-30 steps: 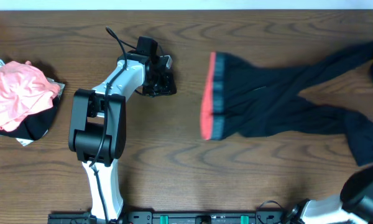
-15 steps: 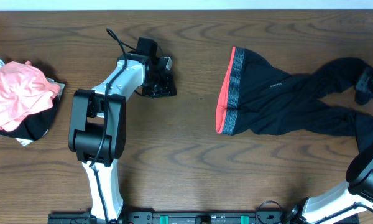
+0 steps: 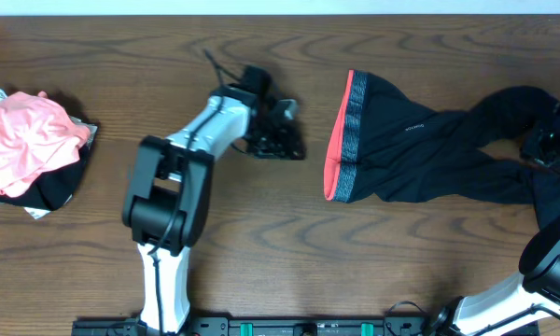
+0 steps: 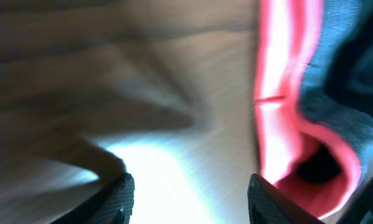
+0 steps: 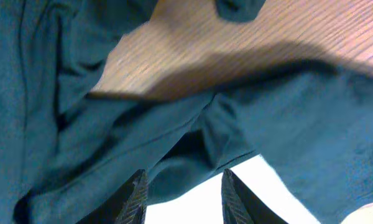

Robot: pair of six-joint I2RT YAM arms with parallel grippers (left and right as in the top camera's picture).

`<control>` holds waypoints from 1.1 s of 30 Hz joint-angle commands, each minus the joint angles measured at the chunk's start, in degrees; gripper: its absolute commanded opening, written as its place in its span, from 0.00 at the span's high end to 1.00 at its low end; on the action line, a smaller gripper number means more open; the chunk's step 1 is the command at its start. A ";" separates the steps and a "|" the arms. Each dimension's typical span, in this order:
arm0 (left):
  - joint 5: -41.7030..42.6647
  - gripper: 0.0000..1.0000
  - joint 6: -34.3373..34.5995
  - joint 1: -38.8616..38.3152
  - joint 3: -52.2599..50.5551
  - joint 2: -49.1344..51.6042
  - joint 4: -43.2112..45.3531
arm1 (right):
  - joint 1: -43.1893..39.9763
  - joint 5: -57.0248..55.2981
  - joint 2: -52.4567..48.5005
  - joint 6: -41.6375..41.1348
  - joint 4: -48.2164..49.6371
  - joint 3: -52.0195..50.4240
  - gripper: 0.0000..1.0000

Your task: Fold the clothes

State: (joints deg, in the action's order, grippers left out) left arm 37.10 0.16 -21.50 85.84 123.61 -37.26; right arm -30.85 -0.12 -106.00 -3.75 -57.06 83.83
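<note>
The clothes, black leggings [image 3: 429, 154] with a grey waistband [image 3: 353, 131] edged in coral-red, lie flat on the right half of the table, legs running to the right edge. My left gripper [image 3: 280, 140] hovers just left of the waistband. In the left wrist view it [image 4: 189, 196] is open over bare wood, with the coral edge [image 4: 280, 93] close on the right. My right gripper [image 3: 546, 142] sits over the upper leg near the right edge. In the right wrist view it [image 5: 185, 199] is open, with a loose fold of the leg fabric [image 5: 174, 168] lying between its fingers.
A crumpled pink cloth [image 3: 23, 140] on a dark garment lies at the far left of the wooden table [image 3: 261, 233]. A black rail [image 3: 280, 328] runs along the front edge, where both arm bases stand.
The leggings slid right, then settled. My left gripper swung right toward the waistband and opened wider. My right gripper opened and shifted down-left over the leg.
</note>
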 commanded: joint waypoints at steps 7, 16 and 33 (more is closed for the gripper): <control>1.29 0.40 0.52 -7.04 -0.17 1.22 5.18 | 0.55 2.97 0.94 -1.38 -2.27 0.35 0.63; 5.79 0.40 2.95 -10.47 -0.17 1.22 6.45 | 0.55 2.99 0.92 -1.38 -1.86 0.35 0.63; 8.76 0.51 6.58 -6.47 2.75 -0.87 7.78 | 0.57 3.21 0.92 -1.36 -1.64 0.17 0.62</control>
State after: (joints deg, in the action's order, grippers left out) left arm 45.04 5.80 -28.73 86.61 123.61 -29.19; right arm -30.85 2.63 -106.00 -4.14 -58.85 83.83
